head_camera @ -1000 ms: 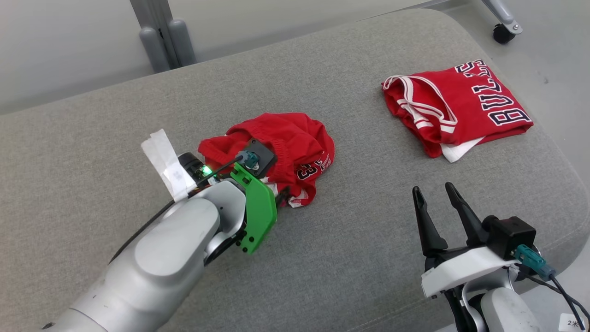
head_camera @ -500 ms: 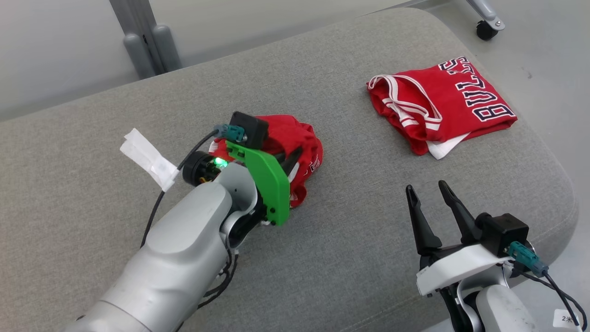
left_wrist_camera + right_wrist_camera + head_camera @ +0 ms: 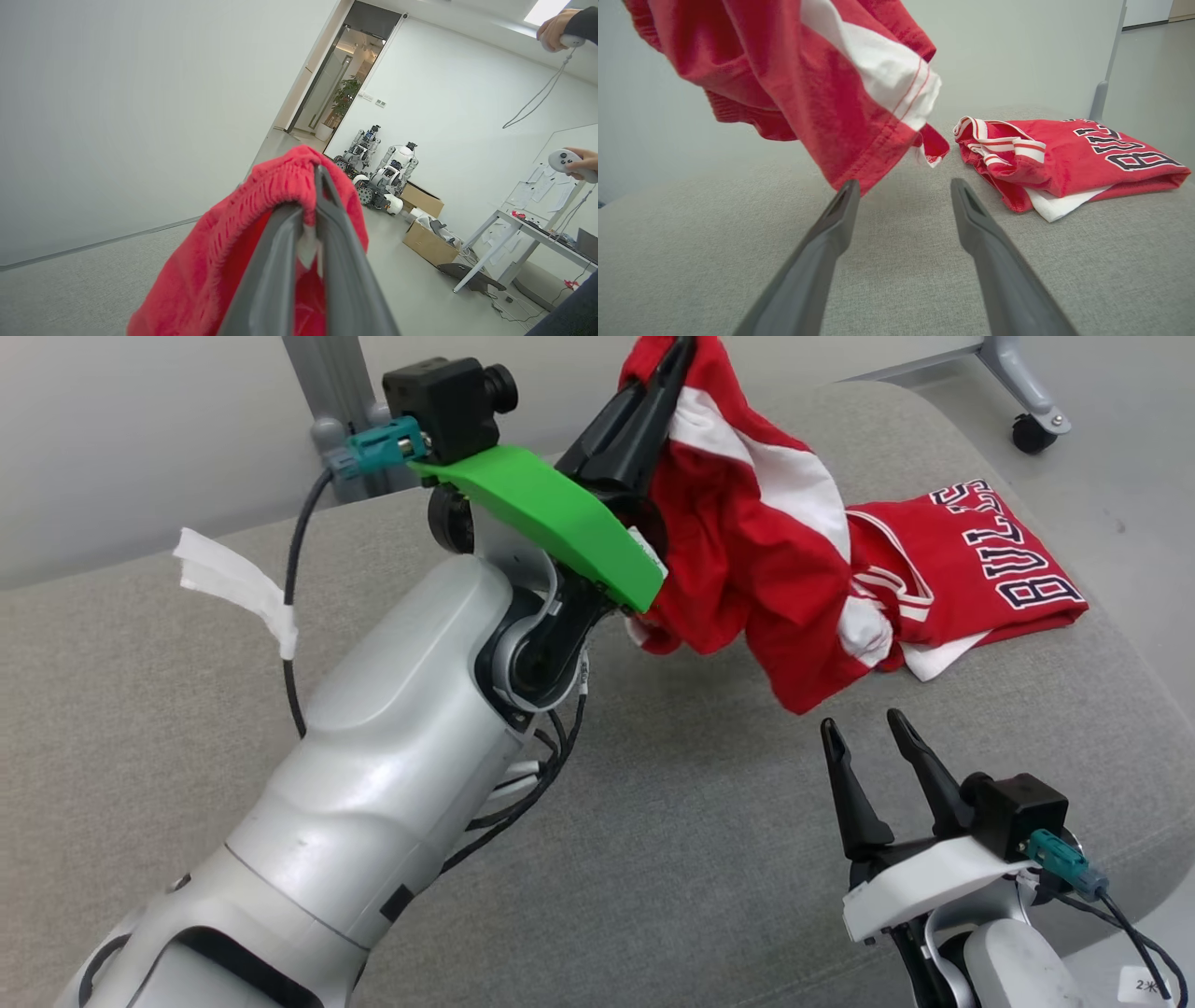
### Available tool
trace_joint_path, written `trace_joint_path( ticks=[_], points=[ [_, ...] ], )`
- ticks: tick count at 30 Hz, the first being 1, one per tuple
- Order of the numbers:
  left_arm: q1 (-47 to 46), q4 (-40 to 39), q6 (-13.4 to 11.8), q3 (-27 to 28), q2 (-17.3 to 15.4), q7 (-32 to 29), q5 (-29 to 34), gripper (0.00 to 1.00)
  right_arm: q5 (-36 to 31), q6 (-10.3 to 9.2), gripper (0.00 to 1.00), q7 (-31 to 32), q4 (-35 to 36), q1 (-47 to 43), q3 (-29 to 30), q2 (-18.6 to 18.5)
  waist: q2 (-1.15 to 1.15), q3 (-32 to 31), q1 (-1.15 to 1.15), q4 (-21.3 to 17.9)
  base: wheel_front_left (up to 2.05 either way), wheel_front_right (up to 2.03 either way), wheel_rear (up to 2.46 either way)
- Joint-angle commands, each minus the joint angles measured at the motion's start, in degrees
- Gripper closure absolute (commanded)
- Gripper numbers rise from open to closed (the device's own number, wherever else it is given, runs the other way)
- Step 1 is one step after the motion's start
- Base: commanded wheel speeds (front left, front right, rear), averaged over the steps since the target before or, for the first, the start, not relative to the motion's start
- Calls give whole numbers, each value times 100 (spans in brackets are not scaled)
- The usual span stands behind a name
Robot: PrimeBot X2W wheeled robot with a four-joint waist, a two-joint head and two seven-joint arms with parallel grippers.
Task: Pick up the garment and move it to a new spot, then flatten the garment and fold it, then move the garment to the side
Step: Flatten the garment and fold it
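The garment (image 3: 747, 560), red with a white stripe, hangs in the air above the grey cushion (image 3: 653, 859). My left gripper (image 3: 674, 357) is raised high and shut on its ribbed waistband (image 3: 289, 179). In the right wrist view the garment (image 3: 822, 84) dangles above and left of the fingers. My right gripper (image 3: 864, 733) stands open low at the front right, with nothing between its fingers (image 3: 831, 224), just below the hanging hem.
A folded red "BULLS" jersey (image 3: 980, 579) lies on the cushion at the back right, also in the right wrist view as the jersey (image 3: 1064, 158). A person's hands holding controllers (image 3: 567, 161) show at the right of the left wrist view. A caster (image 3: 1032, 429) stands beyond the cushion.
My left gripper closed on the crumpled garment and lifted it high off the cushion, so it now hangs unfurled. The right gripper has stayed open in place.
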State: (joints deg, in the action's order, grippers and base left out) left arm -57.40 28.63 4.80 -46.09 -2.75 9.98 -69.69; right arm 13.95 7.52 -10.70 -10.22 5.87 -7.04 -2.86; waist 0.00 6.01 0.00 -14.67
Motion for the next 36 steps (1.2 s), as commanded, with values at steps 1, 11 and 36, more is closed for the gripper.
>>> trace_joint_path(
  ticks=[1,11,36],
  points=[
    [15,160,-133,-89,-39,28,-73,100,41,-7,0,-15,20,-59,-12,-6,0,-32,0,125,0,0,0],
    [1490,1749,-924,-732,-472,-728,-142,100,83,-7,0,-79,12,-141,96,-8,0,0,0,657,0,0,0],
    [2953,306,-996,654,-1486,520,1320,0,-59,-8,0,39,94,-194,236,-8,0,-252,0,1064,0,0,0]
  ],
)
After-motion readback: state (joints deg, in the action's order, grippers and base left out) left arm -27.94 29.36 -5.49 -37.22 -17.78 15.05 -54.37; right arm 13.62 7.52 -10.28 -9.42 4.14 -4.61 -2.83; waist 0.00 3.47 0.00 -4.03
